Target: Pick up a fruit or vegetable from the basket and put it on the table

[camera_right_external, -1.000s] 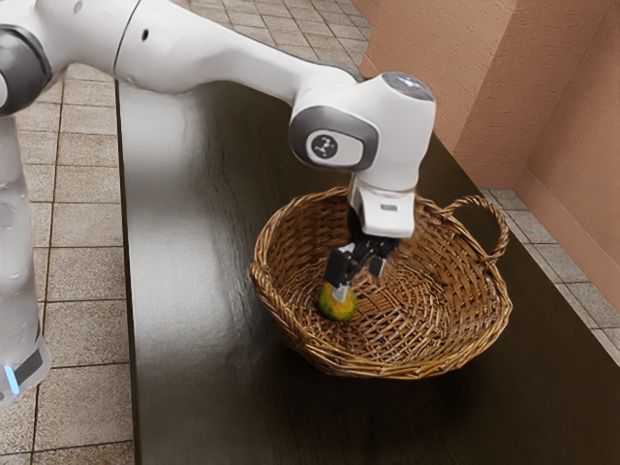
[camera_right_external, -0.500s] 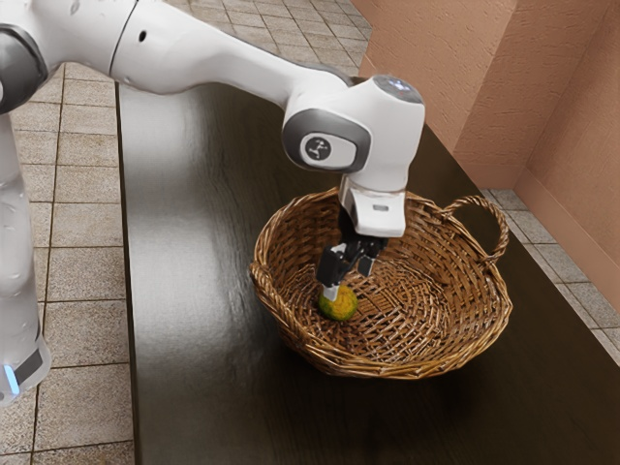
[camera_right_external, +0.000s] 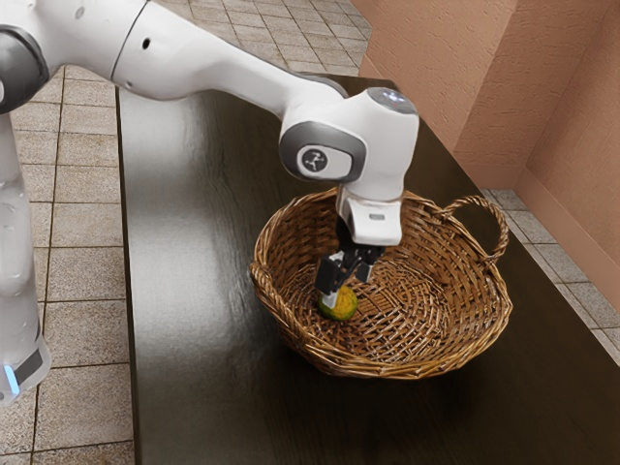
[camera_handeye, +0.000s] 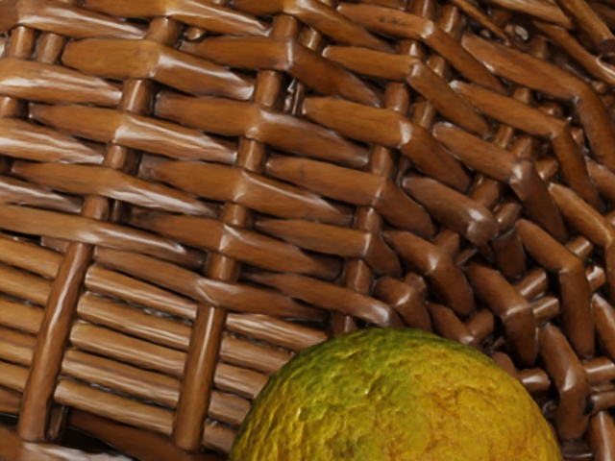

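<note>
In the exterior view, the fruit [camera_right_external: 340, 307] sits inside the basket [camera_right_external: 291, 242], toward 8 o'clock from its middle. The fingers [camera_right_external: 330, 275] stand open above it, one tip overlapping its 10 o'clock edge; whether they touch it, I can't tell.

In the wrist view, green-yellow fruit lies close under the hand, beside woven wicker.

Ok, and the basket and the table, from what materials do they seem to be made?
The basket looks like wicker, perhaps willow or rattan, with a slightly glossy brown finish: rounded strands weave over and under upright stakes and catch highlights. The table could be dark-stained wood, since faint grain lines run along it, with a satin sheen where light spreads; a wood-look laminate is also possible.
</note>
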You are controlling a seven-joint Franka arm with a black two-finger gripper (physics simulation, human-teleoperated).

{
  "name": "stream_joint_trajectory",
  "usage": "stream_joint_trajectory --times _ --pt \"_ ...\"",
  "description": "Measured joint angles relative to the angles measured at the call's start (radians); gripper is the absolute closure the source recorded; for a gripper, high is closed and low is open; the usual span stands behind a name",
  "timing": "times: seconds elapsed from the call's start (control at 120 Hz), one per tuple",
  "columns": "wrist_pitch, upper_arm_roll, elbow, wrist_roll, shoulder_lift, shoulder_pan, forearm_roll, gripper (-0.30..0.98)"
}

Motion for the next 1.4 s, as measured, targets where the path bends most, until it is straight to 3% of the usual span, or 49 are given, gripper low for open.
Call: stream_joint_trajectory --times 0.117,0.325,0.617,0.9,1.125,1.333,1.4 --pt "0.021 0.0 -0.006 0.0 0.01 -0.003 0.0 0.01" --pt "0.036 0.001 -0.008 -0.01 0.012 -0.005 0.007 0.31" --pt "0.015 0.01 0.024 -0.041 -0.036 -0.002 0.015 0.33" --pt "-0.131 0.226 0.245 -0.079 -0.062 -0.001 0.058 0.33" --pt "-0.275 0.449 0.303 -0.121 -0.061 0.008 0.091 0.33" --pt "-0.339 0.521 0.306 -0.155 -0.056 0.006 0.127 0.33" --pt "-0.349 0.525 0.314 -0.166 -0.052 0.004 0.131 0.26"
